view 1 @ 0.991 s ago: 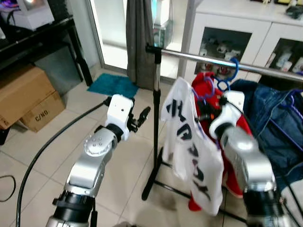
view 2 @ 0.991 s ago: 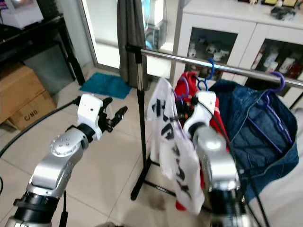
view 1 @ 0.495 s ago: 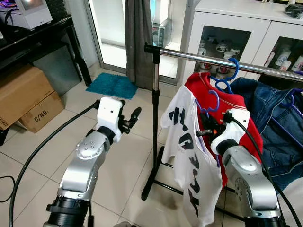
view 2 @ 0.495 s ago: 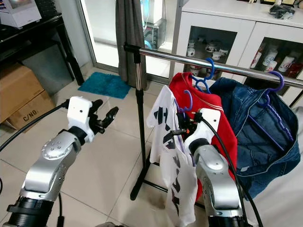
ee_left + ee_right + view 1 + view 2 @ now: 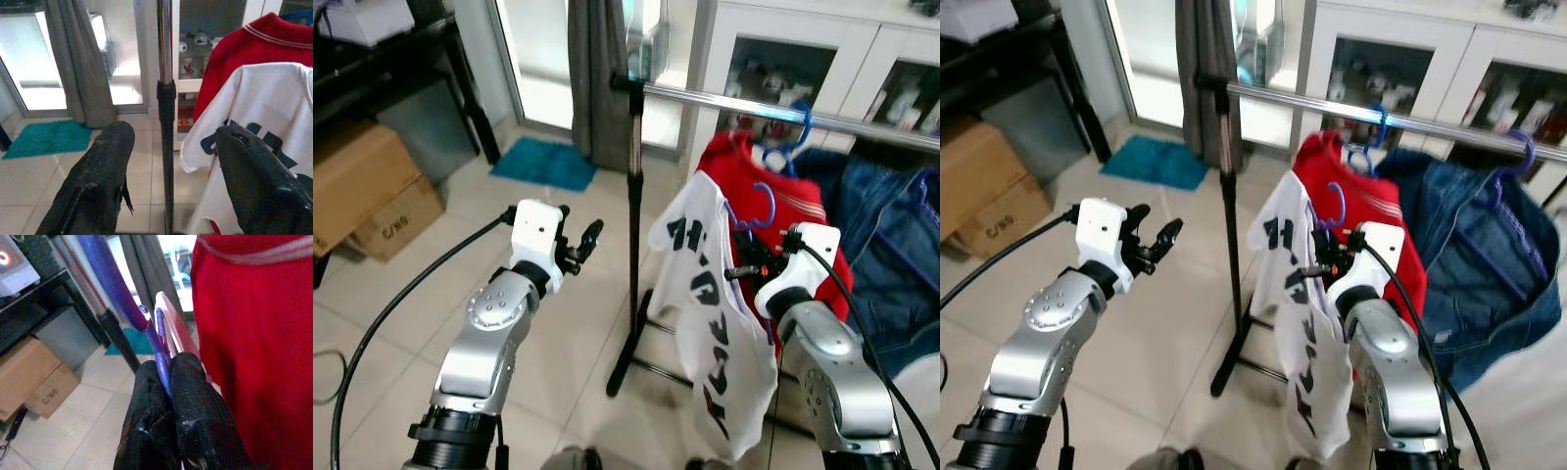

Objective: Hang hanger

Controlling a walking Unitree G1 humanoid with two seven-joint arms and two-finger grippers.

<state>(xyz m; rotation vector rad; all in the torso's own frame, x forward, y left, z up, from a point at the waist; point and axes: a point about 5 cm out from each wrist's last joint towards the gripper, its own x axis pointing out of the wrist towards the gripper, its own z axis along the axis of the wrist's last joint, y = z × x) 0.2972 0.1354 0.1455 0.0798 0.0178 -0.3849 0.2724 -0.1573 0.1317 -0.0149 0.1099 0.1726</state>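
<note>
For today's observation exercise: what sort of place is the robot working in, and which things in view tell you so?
Probably a room in a home. A freestanding clothes rail with shirts and a denim jacket, a white glass-fronted cabinet of crockery, and a small teal mat by the glass door suggest it.

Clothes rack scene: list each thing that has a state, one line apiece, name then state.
Right gripper: shut on the purple hanger.
Purple hanger: held below the rail, not yet hooked on.
White shirt: draped on the purple hanger.
Red shirt: hanging from the rail on a blue hanger.
Denim jacket: hanging on the rail.
Left gripper: open, holding nothing.
Rail: bare at its left end.
</note>
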